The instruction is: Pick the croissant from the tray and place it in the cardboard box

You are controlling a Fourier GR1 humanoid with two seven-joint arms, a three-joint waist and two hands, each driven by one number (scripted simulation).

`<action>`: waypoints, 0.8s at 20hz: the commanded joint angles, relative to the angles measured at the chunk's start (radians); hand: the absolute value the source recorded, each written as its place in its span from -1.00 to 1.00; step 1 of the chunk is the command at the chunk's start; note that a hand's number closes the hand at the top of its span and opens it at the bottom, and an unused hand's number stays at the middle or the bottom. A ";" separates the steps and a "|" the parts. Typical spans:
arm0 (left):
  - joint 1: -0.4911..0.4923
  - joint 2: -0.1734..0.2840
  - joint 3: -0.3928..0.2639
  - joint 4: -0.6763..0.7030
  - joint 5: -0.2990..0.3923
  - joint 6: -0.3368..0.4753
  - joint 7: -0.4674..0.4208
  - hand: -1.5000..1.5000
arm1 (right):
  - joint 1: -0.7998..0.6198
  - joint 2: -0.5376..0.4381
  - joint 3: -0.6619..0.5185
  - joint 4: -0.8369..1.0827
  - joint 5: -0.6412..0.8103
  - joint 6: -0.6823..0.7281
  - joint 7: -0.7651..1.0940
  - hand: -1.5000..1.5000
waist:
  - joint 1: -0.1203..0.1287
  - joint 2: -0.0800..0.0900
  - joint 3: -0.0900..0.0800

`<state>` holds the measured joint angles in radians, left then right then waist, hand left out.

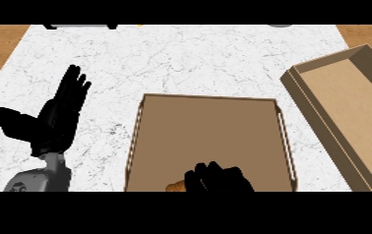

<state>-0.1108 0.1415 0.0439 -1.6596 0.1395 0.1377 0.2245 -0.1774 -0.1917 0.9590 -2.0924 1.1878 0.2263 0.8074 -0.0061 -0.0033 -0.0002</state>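
Two hands: both in view, entering from the near edge of the surface (181,56).
Surface: white marbled top, wood showing at the far left and far right corners.
Tray (210,134): brown, rectangular, near the middle of the near edge, its short side facing the far edge.
Croissant (175,186): only a small golden-brown part shows, at the tray's near edge, just left of the right hand's fingers.
Right hand (218,178): over the tray's near edge, fingers curled down around the croissant, hiding most of it.
Left hand (62,112): near the left edge, fingers straight and pointing to the far edge, holding nothing, resting.
Cardboard box (341,115): open, lying slantwise along the right edge, apart from the tray.
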 commanded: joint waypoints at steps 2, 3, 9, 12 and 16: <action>0.034 0.005 0.009 0.015 0.007 -0.028 -0.052 0.00 | -0.017 0.109 -0.057 -0.177 0.043 0.016 0.113 1.00 | -0.001 -0.001 -0.001; 0.003 0.043 0.052 0.006 0.035 -0.037 -0.005 0.00 | -0.017 0.099 -0.065 -0.218 0.086 0.033 0.148 1.00 | -0.004 -0.003 -0.001; -0.031 0.006 0.017 -0.003 -0.010 0.014 0.017 0.00 | -0.060 0.073 -0.299 -0.350 0.090 0.114 0.153 1.00 | -0.004 0.003 0.000; 0.071 0.015 -0.002 -0.095 0.020 -0.041 0.025 0.00 | -0.077 0.079 -0.459 -0.390 0.016 0.190 0.154 1.00 | 0.010 0.001 0.000; 0.019 -0.006 0.022 0.025 0.005 -0.027 -0.056 0.00 | -0.149 0.087 -0.718 -0.337 -0.140 0.271 0.058 1.00 | 0.008 0.006 0.000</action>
<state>-0.0983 0.1381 0.0538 -1.6646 0.1415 0.1227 0.2100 -0.2807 -0.1096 0.4413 -2.3685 1.2363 0.3908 0.8825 -0.0015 0.0006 0.0000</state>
